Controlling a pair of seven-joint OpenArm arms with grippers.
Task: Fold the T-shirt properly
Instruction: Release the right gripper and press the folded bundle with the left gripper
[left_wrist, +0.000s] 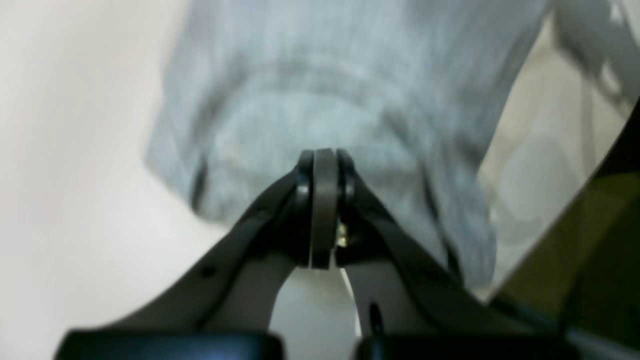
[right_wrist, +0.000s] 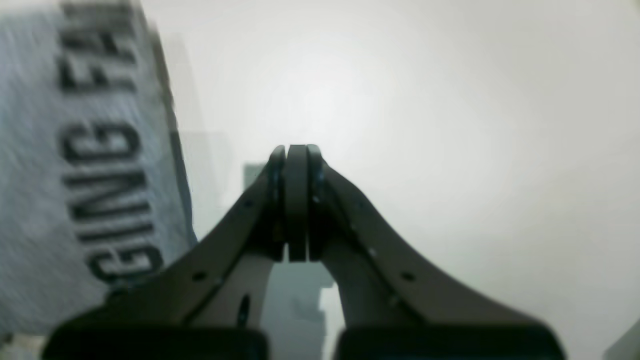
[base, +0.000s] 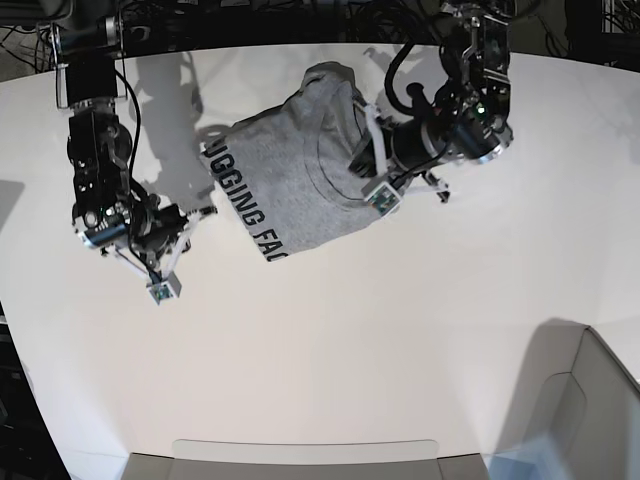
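Observation:
The heather-grey T-shirt (base: 285, 175) lies partly folded at the table's back middle, with black lettering along its front-left edge. In the left wrist view the T-shirt (left_wrist: 350, 85) is blurred and fills the space beyond the tips, its collar curve showing. My left gripper (left_wrist: 325, 152) is shut, its tips hovering empty above the shirt's right part (base: 358, 160). My right gripper (right_wrist: 296, 147) is shut on nothing, hovering over bare table just left of the lettered edge (right_wrist: 100, 150); in the base view it (base: 205, 211) sits a little apart from the shirt.
The white table (base: 330, 340) stretches forward of the shirt. A grey bin (base: 590, 400) stands at the front right corner. A flat grey tray edge (base: 300, 455) runs along the front. Cables and arm mounts line the back edge.

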